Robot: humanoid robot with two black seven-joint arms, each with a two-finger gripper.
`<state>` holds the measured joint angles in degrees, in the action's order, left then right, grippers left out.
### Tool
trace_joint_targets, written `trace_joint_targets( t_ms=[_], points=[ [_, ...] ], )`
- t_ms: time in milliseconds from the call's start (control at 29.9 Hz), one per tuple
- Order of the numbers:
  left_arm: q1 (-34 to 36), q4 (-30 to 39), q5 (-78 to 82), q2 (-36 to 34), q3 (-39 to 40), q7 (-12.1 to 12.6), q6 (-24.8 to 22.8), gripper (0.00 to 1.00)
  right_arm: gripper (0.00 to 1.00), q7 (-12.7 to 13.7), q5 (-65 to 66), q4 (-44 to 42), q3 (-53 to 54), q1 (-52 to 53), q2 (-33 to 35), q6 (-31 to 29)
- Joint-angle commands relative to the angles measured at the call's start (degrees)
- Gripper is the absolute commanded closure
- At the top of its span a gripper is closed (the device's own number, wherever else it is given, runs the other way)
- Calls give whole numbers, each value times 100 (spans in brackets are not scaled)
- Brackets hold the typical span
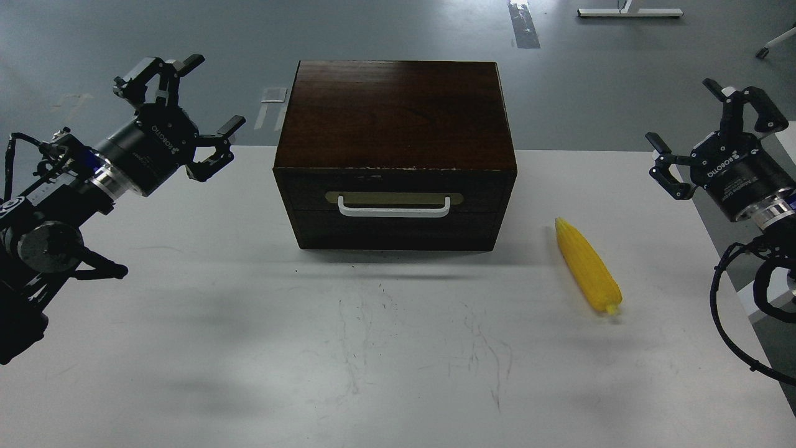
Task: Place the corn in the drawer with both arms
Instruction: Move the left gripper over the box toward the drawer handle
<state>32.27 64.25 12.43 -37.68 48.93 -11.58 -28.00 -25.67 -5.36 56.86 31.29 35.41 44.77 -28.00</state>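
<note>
Big dark brown box point(396, 112) in the mid of white table point(249, 348), set toward the far side. Drawer point(395, 211) in its near face, pushed all the way in, shut. White bar handle point(394, 210) on tan plate point(394, 198) across drawer front. Chipped pale bits along top front edge of box.

Corn point(587, 267) flat on table, right of box, a bit nearer than the drawer front. Not touching box. Thin tip points far, fat end w/ little stub points near & right. Bright yellow, bumpy. Nothing holding it.

Left gripper point(180, 109) up in the air, far left, left of box, well apart from it. Fingers point(221, 134) spread wide, released, holding nothing. "ROBOTIQ" in white on its black body. Silver ring at wrist, then black arm w/ wires going down to left edge.

Right gripper point(709, 134) up at far right, past table edge, well apart from corn. Fingers point(665, 165) spread wide too, holding nothing. "ROBOTIQ" in white on it as well, plus smaller print under, too tiny to read. Silver ring behind, black cable looping down.

Table top scuffed w/ thin dark scratch marks near the mid. Gray floor point(398, 31) beyond, w/ bits of tape.
</note>
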Motion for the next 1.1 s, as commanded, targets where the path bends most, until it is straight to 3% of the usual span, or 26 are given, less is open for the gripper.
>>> trace_joint_targets(
  t_ms=[0, 301, 568, 902, 1069],
  points=[
    [-1, 0, 6, -3, -15, -11, 0, 2, 0, 0, 0, 1, 0, -8, -4, 0],
    [104, -70, 6, -21, 28, -46, 0, 2, 0, 0, 0, 1, 0, 1, 5, 0],
    [753, -80, 180, -188, -24, -12, 0, 2, 0, 0, 0, 1, 0, 45, 14, 0],
    [2046, 61, 3080, -144, -24, -196, 0, 2, 0, 0, 0, 1, 0, 45, 49, 0],
    [2802, 596, 4820, -117, -24, -240, 0, 2, 0, 0, 0, 1, 17, 45, 58, 0]
  ],
)
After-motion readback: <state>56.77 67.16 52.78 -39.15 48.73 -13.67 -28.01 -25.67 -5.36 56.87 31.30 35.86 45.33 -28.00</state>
